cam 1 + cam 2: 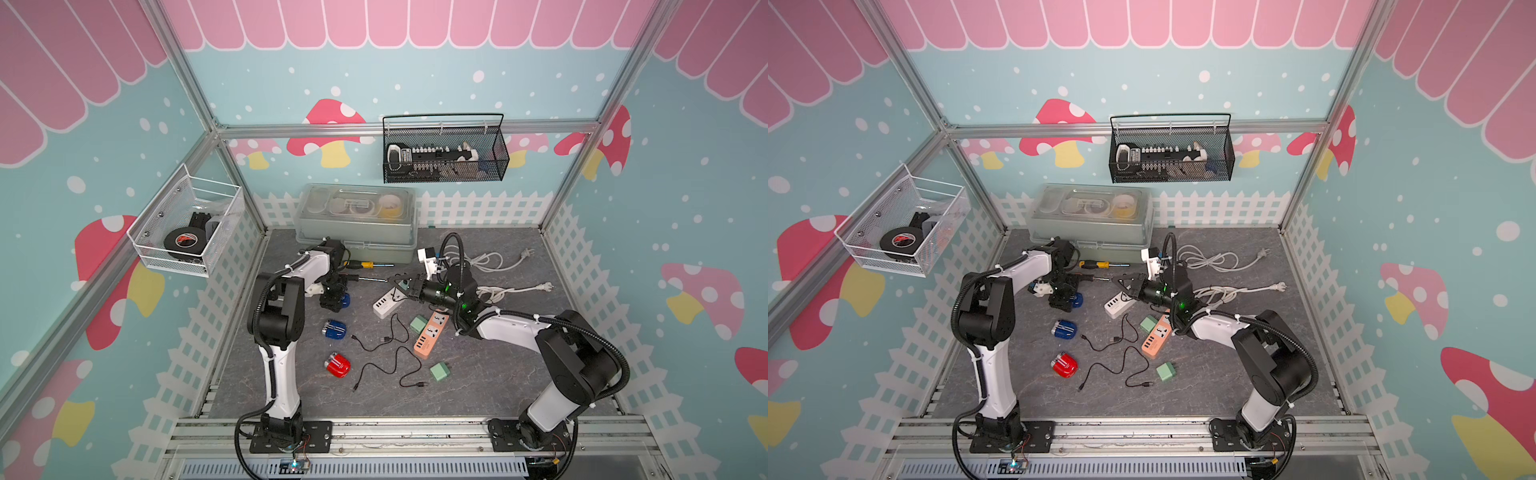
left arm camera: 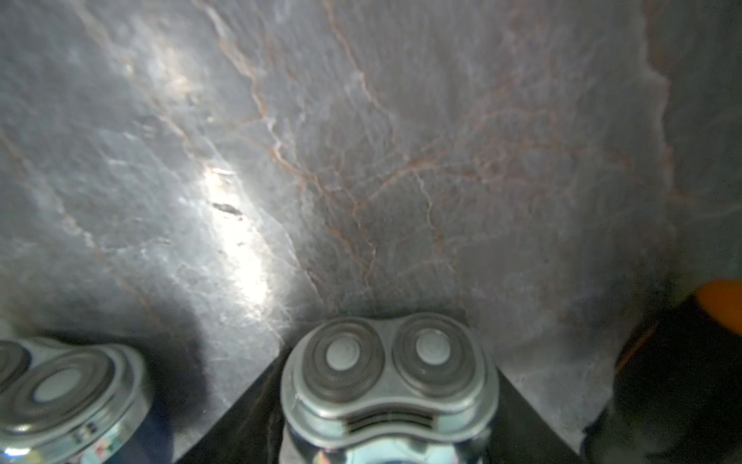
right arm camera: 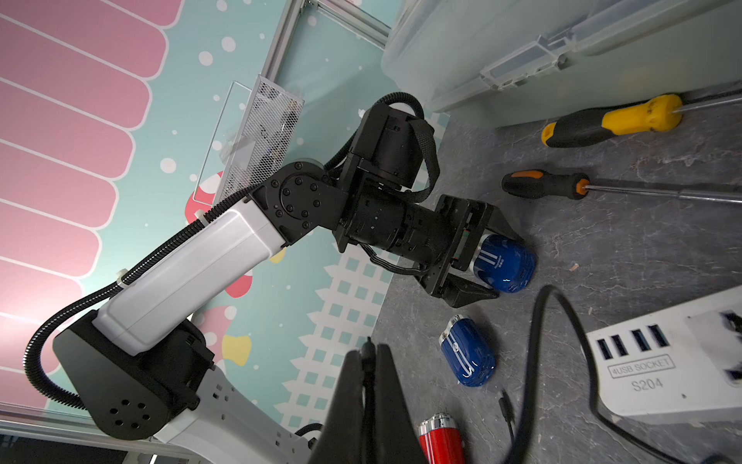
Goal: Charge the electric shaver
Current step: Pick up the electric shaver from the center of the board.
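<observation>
The left gripper's [image 3: 504,267] jaws are closing around a blue shaver [image 2: 387,361] down at the worktop [image 1: 498,374], toward its left edge. The right gripper's [image 3: 368,352] jaws are closed tight, pinching a black cable [image 3: 367,346].

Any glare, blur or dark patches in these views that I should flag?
Left wrist view: a bright glare streak on the tabletop, deep shadow beside the blue shaver, the orange screwdriver handle blurred. Right wrist view: the right gripper and the black cable in its jaws are soft, the left gripper sharp. Both top views: evenly lit.
</observation>
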